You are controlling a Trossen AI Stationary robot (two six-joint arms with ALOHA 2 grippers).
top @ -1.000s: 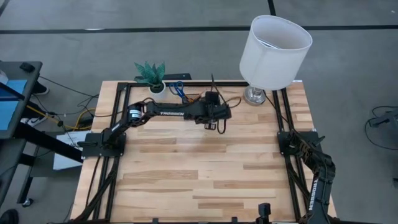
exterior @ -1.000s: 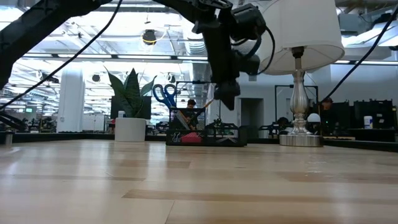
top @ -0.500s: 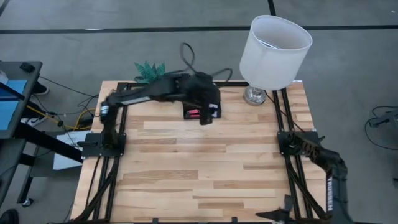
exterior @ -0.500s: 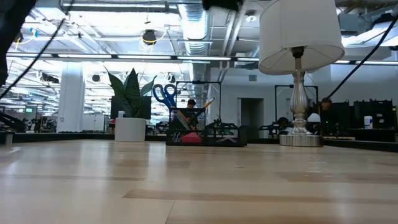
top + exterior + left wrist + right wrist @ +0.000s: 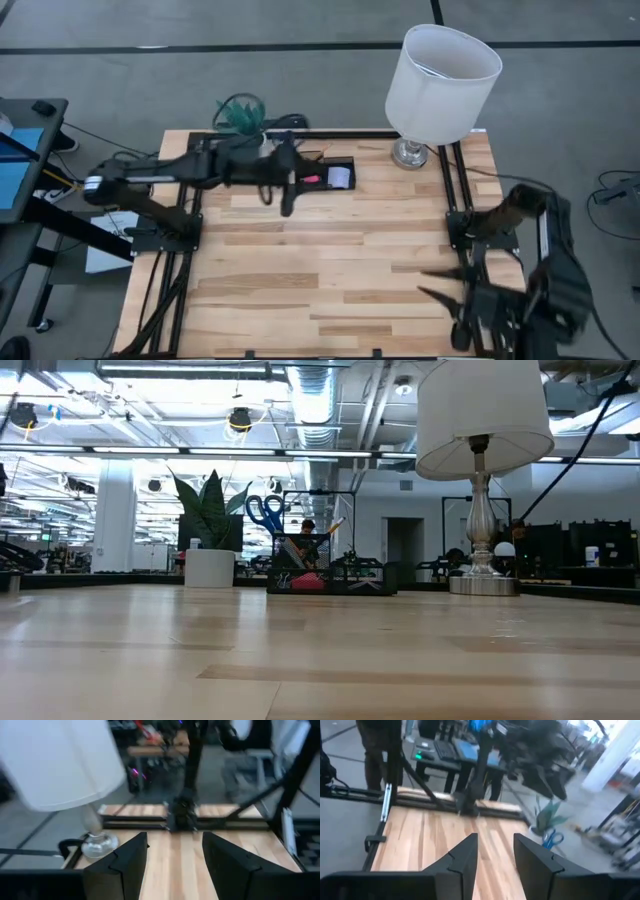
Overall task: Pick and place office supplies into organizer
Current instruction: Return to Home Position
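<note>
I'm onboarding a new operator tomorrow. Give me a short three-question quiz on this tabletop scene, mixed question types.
1. True or false: the lavender note pad lies inside the organizer.
2. What sticks up from the organizer? A) a ruler B) blue-handled scissors C) a stapler
3. What do the left gripper and the right gripper hold?
Key: 1 true; 2 B; 3 nothing, both open.

Two dark jointed arms [image 5: 200,170], blocky matte-black jaws
</note>
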